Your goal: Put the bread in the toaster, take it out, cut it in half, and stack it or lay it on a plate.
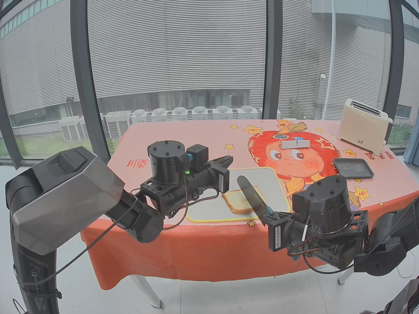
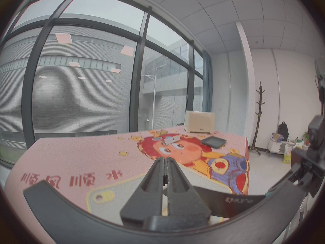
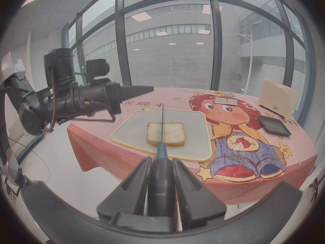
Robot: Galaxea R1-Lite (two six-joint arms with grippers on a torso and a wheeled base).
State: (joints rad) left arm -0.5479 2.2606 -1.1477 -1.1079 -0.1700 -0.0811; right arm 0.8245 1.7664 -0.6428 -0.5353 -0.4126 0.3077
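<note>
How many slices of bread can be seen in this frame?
1. One uncut slice lies on the cutting board near the table's front edge, under the knife held in the right gripper. The toaster's slots cannot be seen into, so another may be hidden.

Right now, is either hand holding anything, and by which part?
The right hand grips the knife by its handle; the left hand is shut and empty.

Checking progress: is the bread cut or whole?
Whole: the bread lies flat on the board as one slice, no cut showing; the knife points across it.
</note>
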